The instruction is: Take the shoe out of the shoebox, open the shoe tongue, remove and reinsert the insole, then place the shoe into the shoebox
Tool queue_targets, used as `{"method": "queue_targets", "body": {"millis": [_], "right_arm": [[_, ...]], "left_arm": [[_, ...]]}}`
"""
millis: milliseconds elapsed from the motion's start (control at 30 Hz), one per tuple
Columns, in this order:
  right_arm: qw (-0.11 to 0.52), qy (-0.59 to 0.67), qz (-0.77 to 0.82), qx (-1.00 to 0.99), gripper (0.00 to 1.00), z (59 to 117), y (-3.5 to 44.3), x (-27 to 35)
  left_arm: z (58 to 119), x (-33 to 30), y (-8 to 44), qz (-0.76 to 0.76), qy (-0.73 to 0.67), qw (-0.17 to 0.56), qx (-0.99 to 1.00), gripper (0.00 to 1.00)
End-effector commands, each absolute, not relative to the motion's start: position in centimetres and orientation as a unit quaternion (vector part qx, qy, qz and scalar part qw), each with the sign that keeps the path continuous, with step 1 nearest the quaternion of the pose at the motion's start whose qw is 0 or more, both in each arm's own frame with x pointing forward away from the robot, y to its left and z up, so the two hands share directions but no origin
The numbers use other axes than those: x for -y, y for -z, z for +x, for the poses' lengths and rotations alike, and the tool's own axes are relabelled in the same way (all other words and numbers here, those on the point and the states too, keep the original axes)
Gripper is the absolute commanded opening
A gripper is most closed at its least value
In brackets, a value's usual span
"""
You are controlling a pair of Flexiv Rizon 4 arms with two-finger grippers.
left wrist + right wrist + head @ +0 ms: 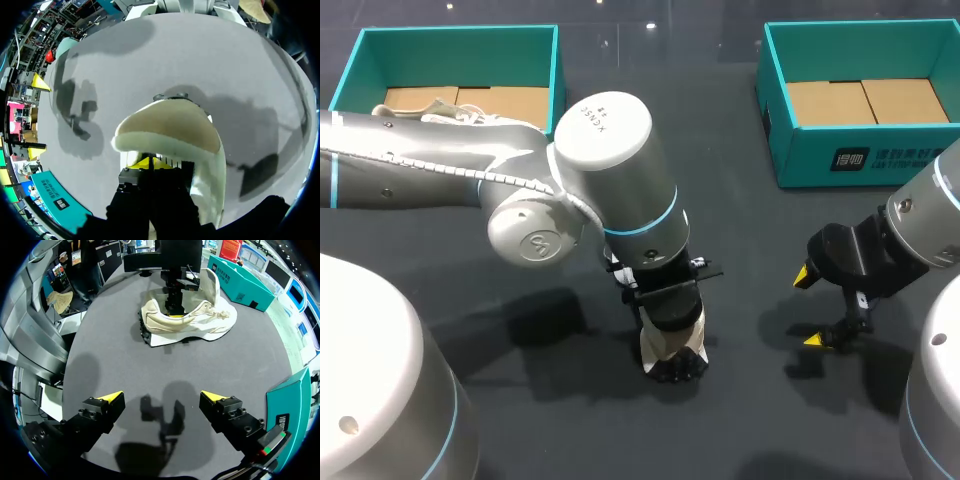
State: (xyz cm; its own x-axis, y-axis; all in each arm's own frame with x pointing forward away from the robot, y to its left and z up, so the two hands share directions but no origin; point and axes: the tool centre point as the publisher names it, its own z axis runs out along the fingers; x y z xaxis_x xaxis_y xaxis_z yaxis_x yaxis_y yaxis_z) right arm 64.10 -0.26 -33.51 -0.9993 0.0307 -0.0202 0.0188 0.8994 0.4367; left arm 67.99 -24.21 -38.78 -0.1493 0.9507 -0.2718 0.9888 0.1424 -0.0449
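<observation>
Shoebox at far left holds, seemingly, a shoe.

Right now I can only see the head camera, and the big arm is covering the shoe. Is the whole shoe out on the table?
Observer: Yes. The right wrist view shows the whole cream shoe standing on its sole on the table, not in a box.
Operator: Where is the hidden gripper?
Observer: The left gripper is down inside the shoe's opening, near the heel end.
Operator: Is the tongue open?
Observer: It looks so. The tongue stands up, lifted away from the opening.
</observation>
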Motion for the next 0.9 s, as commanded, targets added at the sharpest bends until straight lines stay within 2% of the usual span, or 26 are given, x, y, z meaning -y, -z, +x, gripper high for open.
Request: {"method": "queue_targets", "body": {"millis": [33, 500, 900], "right_arm": [[0.015, -0.223, 0.013, -0.975, 1.0, 63.9, 33.4, 0.4], [0.015, -0.223, 0.013, -0.975, 1.0, 63.9, 33.4, 0.4], [0.015, -0.223, 0.013, -0.975, 1.0, 63.9, 33.4, 0.4]], "left_arm": [[68.3, 25.3, 40.1, 0.648, 0.103, 0.083, -0.75, 0.0], [67.0, 21.7, 42.0, 0.68, 0.054, 0.035, -0.731, 0.0], [68.6, 20.8, 35.7, 0.671, 0.064, 0.079, -0.735, 0.0]]}}
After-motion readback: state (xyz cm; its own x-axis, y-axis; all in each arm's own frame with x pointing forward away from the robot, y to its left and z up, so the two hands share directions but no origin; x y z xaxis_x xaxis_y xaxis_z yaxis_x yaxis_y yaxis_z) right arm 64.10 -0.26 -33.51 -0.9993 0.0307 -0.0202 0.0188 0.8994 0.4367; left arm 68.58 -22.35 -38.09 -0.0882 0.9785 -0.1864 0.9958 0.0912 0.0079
